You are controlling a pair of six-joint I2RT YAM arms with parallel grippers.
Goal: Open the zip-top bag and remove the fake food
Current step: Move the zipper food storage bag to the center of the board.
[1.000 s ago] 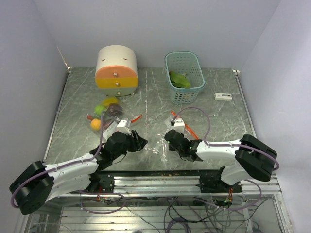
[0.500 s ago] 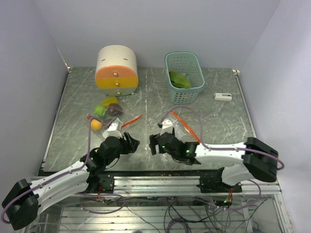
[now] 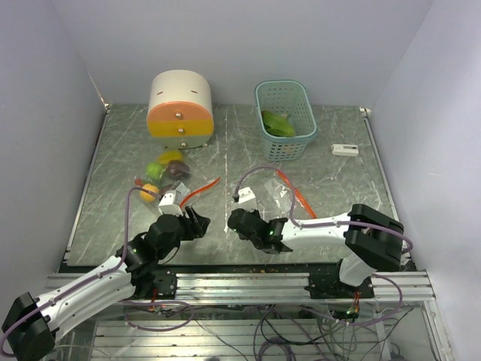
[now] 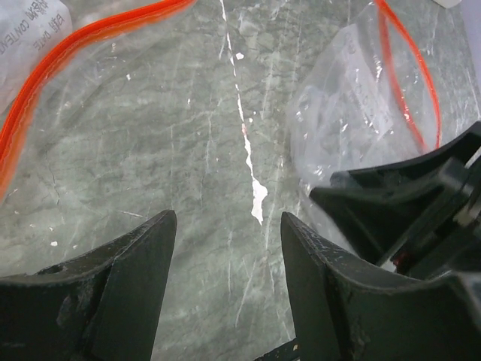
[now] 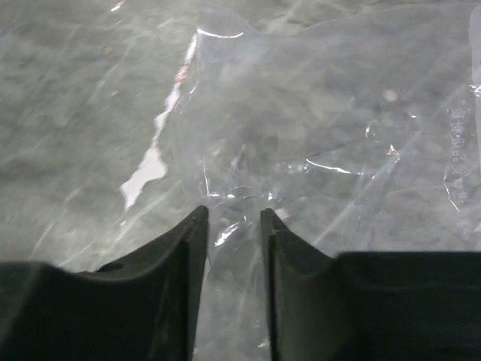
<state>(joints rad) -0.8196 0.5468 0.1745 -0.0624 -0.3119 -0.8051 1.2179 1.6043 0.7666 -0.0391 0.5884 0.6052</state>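
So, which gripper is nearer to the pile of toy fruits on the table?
Left. The left gripper is just on the near side of the toy fruits, slightly to their right. The right gripper is farther right, over a clear bag.

Top view: set high behind the table's (image 3: 338, 188) near edge; whole table seen from afar.
Left wrist: aimed down, close to table.
Right wrist: closer still.
Shared: clear bag (image 5: 338, 113), seen in all.

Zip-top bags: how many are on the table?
2. One bag lies left of centre, by the fake food; the other bag lies right of centre, its clear plastic at the right gripper. None seems hidden.
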